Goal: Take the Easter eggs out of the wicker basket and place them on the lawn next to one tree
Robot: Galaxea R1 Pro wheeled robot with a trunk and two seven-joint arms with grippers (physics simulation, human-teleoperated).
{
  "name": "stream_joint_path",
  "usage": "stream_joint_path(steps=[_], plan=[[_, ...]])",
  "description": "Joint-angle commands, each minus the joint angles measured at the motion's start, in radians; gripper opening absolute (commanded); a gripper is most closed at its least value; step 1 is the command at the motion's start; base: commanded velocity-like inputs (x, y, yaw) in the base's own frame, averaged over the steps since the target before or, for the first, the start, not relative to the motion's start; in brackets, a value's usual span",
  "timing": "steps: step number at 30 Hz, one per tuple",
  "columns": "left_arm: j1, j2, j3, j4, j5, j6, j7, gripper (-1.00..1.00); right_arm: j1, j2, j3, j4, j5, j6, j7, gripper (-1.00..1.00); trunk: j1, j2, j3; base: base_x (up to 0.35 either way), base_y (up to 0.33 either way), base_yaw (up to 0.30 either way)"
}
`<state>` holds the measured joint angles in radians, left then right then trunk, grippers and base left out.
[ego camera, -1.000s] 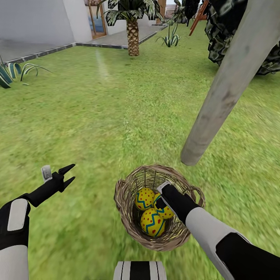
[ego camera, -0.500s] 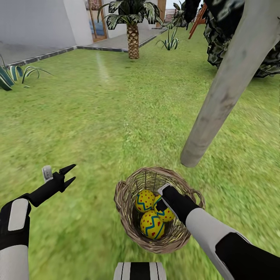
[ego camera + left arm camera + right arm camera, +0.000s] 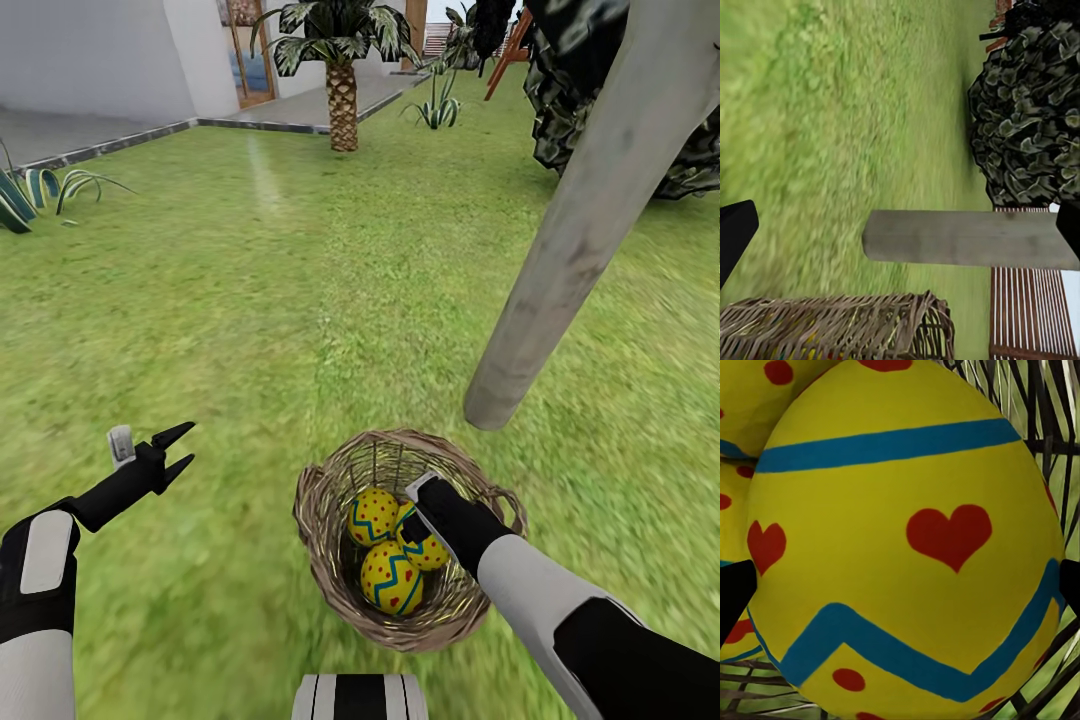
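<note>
My right claw [image 3: 412, 522] reached into the basket [image 3: 330, 560] among three eggs [image 3: 391, 577], fingers apart around one, perhaps not touching. My left claw [image 3: 178, 452] hung open over grass [image 3: 250, 300].

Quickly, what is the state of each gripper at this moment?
Left gripper: open, holding nothing, above the lawn.
Right gripper: open, jaws on either side of an Easter egg inside the wicker basket; not closed on it.
</note>
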<state>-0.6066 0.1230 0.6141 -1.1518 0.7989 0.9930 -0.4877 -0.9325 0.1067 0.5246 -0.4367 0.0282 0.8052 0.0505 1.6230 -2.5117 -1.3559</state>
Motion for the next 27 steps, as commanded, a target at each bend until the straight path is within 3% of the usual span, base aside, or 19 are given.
stream_joint_path(steps=[1, 6, 19, 27], plan=[[-0.001, 0.0, 0.003, 0.0, -0.004, 0.006, -0.006, 1.0, 0.0, -0.001, 0.004, 0.0, -0.009, 0.005, 0.006, -1.0, 0.0, 0.0, -0.001, 0.0, 0.0, 0.0], [-0.001, 0.0, 0.004, 0.001, -0.004, 0.006, -0.007, 1.0, 0.0, -0.001, 0.005, 0.0, -0.009, 0.005, 0.006, -1.0, 0.0, 0.0, -0.001, 0.0, 0.0, 0.0], [-0.001, 0.0, 0.001, 0.001, -0.01, 0.007, 0.001, 1.0, 0.0, 0.0, 0.004, 0.0, -0.009, 0.005, 0.008, -1.0, -0.006, 0.003, 0.049, 0.0, 0.0, 0.0], [-0.001, 0.0, 0.0, 0.001, -0.01, 0.009, 0.009, 1.0, 0.0, 0.001, 0.005, -0.004, -0.009, 0.002, 0.011, -1.0, -0.01, 0.005, 0.08, -0.145, 0.0, 0.0]])
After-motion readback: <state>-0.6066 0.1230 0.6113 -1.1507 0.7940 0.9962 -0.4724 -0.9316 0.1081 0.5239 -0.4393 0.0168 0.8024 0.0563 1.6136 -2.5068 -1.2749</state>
